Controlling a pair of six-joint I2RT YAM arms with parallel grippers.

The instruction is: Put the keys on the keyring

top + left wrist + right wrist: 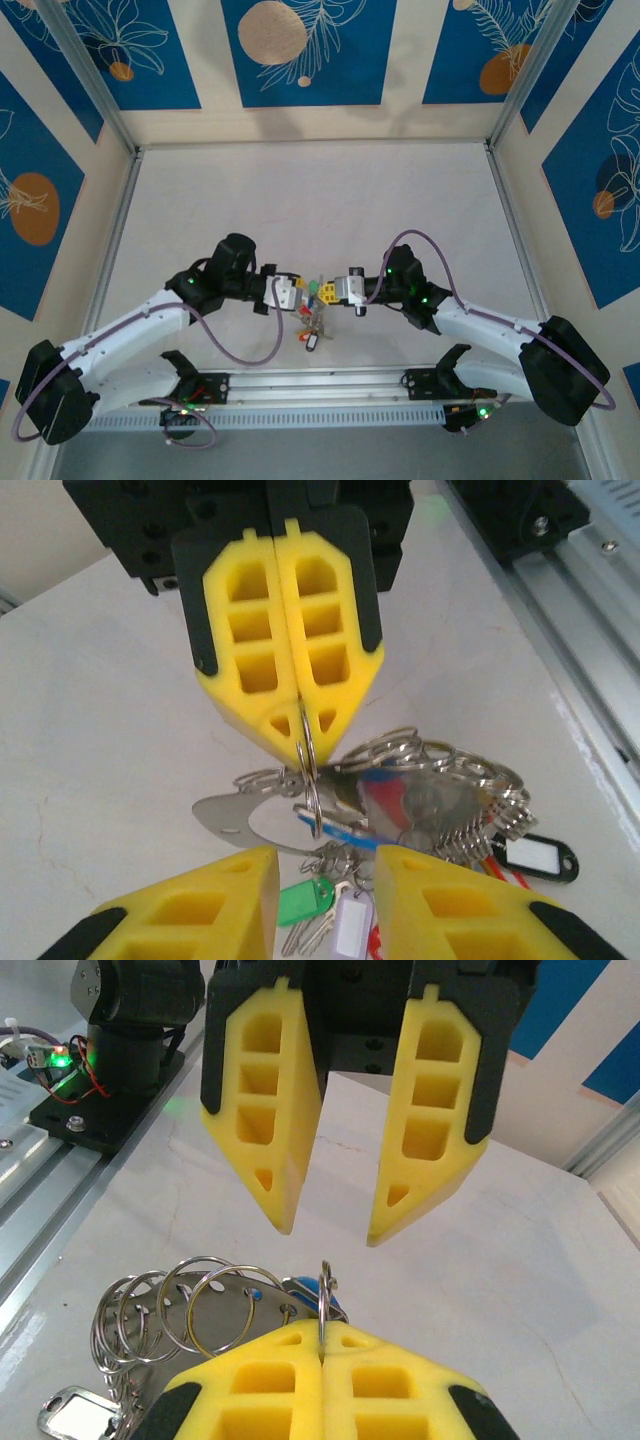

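My right gripper [301, 748] is shut on the keyring [313, 792], a thin grey metal ring held upright and edge-on between its yellow fingertips [322, 1332]. The keys [330, 920] hang and lie under it as a bunch with a green tag [303, 900], a white tag [350, 925] and a black-framed tag [540, 858]. My left gripper [325, 865] faces it with its jaws apart and nothing between them, just short of the ring [323, 1290]. From above, both grippers [300, 294] [336, 290] meet over the bunch [312, 325].
A flat metal plate [235, 818] with holes carries several split rings [215, 1305] beside the held ring. The aluminium rail [320, 385] with the arm bases runs along the near edge. Purple cables [240, 350] loop beside the arms.
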